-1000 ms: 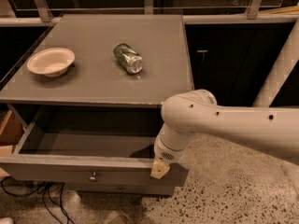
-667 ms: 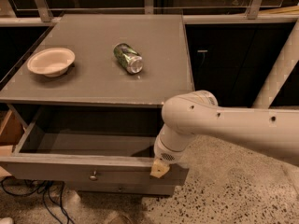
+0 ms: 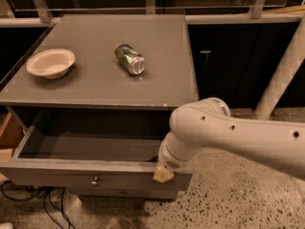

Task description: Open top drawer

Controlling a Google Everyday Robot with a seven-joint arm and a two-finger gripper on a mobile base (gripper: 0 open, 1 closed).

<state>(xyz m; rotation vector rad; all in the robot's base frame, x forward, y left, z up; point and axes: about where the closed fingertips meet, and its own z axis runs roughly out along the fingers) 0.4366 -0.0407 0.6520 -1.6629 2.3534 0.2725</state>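
My claw (image 3: 163,174) sits at the front edge of the top drawer (image 3: 52,174), right of its knob (image 3: 94,180); apart or together, I cannot tell. The drawer stands pulled out. Farther back, on the surface (image 3: 95,87), lie a tipped can (image 3: 129,59) and a bowl (image 3: 51,63).

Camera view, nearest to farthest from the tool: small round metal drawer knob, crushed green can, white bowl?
The tool is at the open grey top drawer front, right end.
1. knob: drawer front, centre.
2. can: cabinet top, middle.
3. bowl: cabinet top, far left.
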